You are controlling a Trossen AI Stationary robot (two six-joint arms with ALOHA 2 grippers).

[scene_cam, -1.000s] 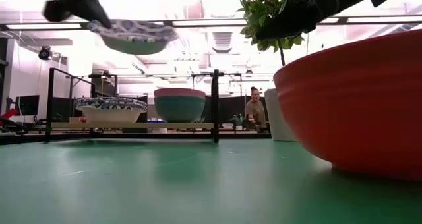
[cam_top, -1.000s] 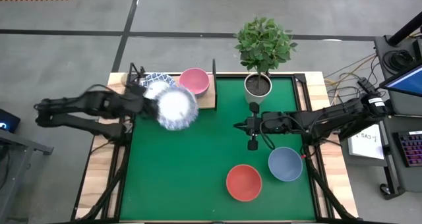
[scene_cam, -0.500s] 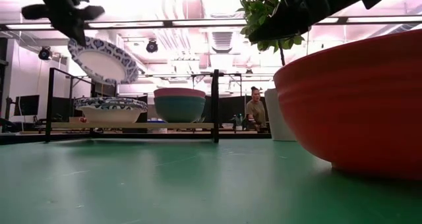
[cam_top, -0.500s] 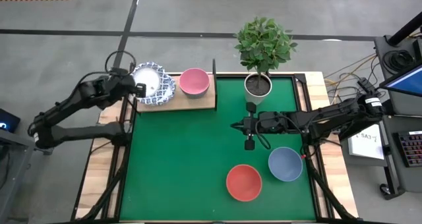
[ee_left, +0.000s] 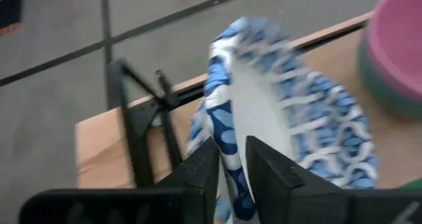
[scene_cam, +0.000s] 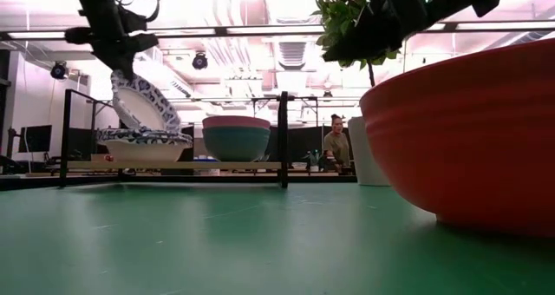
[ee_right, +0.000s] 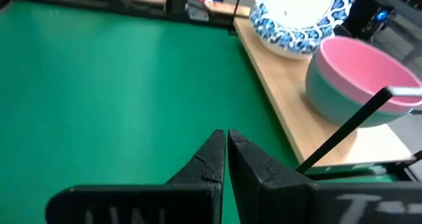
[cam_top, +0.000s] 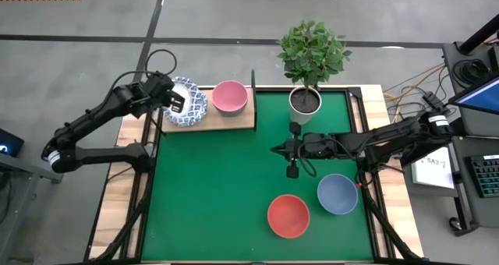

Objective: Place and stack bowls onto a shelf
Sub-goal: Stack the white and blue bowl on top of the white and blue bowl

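My left gripper (cam_top: pixel 175 99) is starting to open on a white bowl with a blue patterned rim (cam_top: pixel 189 101), which it holds steeply tilted over the shelf's left end. Under it, more white-and-blue bowls (scene_cam: pixel 146 146) are stacked on the wooden shelf (cam_top: pixel 234 121). A pink bowl (cam_top: pixel 230 96) is nested in a green bowl (scene_cam: pixel 236 144) beside that stack. The red bowl (cam_top: pixel 288 216) and the grey-blue bowl (cam_top: pixel 337 193) rest on the green mat. My right gripper (cam_top: pixel 276 149) is shut and hovers over the mat, right of centre. My left gripper is around the patterned bowl's rim (ee_left: pixel 221 128), with one finger (ee_left: pixel 198 174) on the outer wall and the other on the white inside. The fingers come from above, pointing down. The bowl hangs tilted below them, and its lower rim (scene_cam: pixel 170 130) reaches the top of the stack.
A white plant pot (cam_top: pixel 305 100) with a leafy plant stands at the mat's far edge, right of the shelf. Black uprights (scene_cam: pixel 283 139) rise at the shelf's ends. The red bowl (scene_cam: pixel 468 139) fills the low view's right side. A person (scene_cam: pixel 334 143) stands far behind the table.
My left gripper has carried the patterned bowl from above the mat's far-left part toward the table's far-left corner and down over the shelf's stack. It has also tipped the bowl from nearly level to steeply tilted. My right arm has kept almost still.
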